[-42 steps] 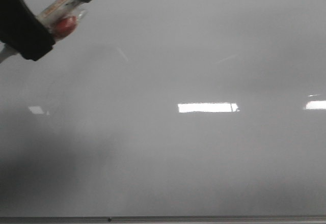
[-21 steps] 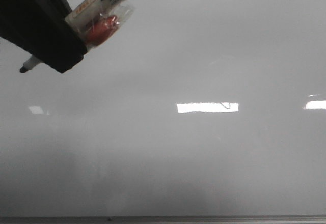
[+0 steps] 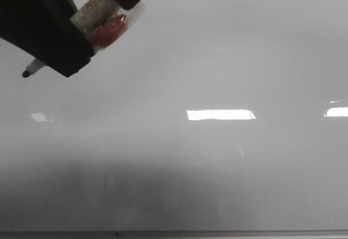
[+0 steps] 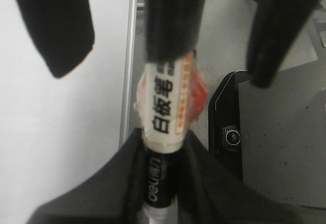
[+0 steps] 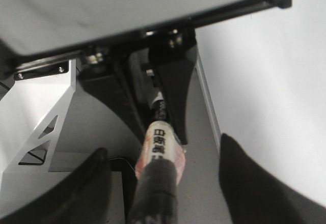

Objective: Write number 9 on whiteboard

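The whiteboard (image 3: 217,168) fills the front view, glossy pale grey, with a thin grey edge strip (image 3: 217,232) along the near side. No black line of the number 9 shows on it. My left gripper (image 3: 68,51) at the upper left is shut on a marker (image 3: 89,11) with a white label; its black tip (image 3: 25,74) points left, well above the board. In the left wrist view the jaws (image 4: 163,183) clamp the marker's barrel (image 4: 165,107). My right gripper (image 5: 163,150) is open, its fingers (image 5: 254,183) either side of the marker's black rear end (image 5: 155,193), not touching it.
Bright rectangular light reflections (image 3: 220,114) lie on the board. Beside the board's edge strip (image 4: 130,56) is a grey surface with a black device (image 4: 232,137). A white metal bracket (image 5: 35,117) and dark arm parts show in the right wrist view.
My left gripper with the marker moved right and a little down, then held still. A dark shape, the right gripper, has come down over the marker's rear end at the top.
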You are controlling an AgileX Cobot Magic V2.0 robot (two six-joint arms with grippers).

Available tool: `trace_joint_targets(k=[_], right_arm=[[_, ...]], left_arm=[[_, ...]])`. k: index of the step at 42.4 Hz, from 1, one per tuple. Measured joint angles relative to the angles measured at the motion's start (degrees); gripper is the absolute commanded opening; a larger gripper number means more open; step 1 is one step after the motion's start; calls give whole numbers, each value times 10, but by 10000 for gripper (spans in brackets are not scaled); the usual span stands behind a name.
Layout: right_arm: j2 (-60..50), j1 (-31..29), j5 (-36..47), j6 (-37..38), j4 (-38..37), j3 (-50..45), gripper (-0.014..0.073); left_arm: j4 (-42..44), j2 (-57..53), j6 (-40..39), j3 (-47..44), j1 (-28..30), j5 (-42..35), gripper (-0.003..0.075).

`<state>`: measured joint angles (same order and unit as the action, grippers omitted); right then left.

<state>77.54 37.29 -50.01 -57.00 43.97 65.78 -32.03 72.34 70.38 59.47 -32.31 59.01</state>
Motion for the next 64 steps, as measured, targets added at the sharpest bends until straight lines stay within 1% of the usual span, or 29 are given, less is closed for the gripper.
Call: trace_joint_targets(k=[5,6,9,12,15,16,17,19,21,25,29,32,35,36,38,39,42,48,53,59,64], right_arm=[[11,0,0,0,1,0,203],[12,0,-1,0,1,0,157],[14,0,-3,0,2,0,32],[14,0,-3,-2,2,0,-73],[14,0,-2,-2,2,2,-62],[14,0,-3,-2,2,2,-64],[14,0,-5,-2,2,2,-64],[14,0,-6,-2,2,2,-64],[14,-2,-6,-2,2,3,-64],[14,-17,-14,-2,4,3,-64],[6,-57,-17,-3,5,-14,-64],[-6,-92,-16,-3,7,-36,-64],[-19,-134,-9,-3,15,-61,-64],[-23,-145,-5,-3,18,-67,-64],[-29,-164,3,-3,28,-77,-64],[-32,-173,8,-3,33,-80,-64],[-35,-186,23,-3,40,-86,-64],[-35,-190,61,-3,50,-89,-64],[-33,-190,93,-3,71,-89,-64],[-6,-190,136,-3,100,-87,-64],[19,-190,176,-3,114,-68,-64]], left_arm=[[0,0,0,0,0,-1,-7],[0,0,0,0,0,-2,-5],[0,0,0,0,0,-6,38],[0,0,-5,0,0,-10,140],[0,0,-5,0,0,-11,309],[0,0,-5,0,0,-13,379],[0,0,-5,0,0,-15,425],[0,0,-7,0,0,-21,509],[0,0,-11,0,0,-28,539],[-1,0,-27,0,0,-36,511],[-1,-6,-41,0,0,-45,439],[2,-19,-53,0,0,-51,357],[3,-42,-72,-1,9,-51,256],[3,-49,-76,-2,11,-52,210],[2,-70,-82,-15,25,-54,140],[2,-79,-85,-22,32,-55,93],[-1,-115,-89,-58,60,-60,-12],[-15,-202,-90,-147,118,-82,-19],[-45,-289,-92,-218,156,-117,-19],[-104,-400,-92,-292,177,-179,-19],[-127,-469,-92,-332,178,-219,-19]])
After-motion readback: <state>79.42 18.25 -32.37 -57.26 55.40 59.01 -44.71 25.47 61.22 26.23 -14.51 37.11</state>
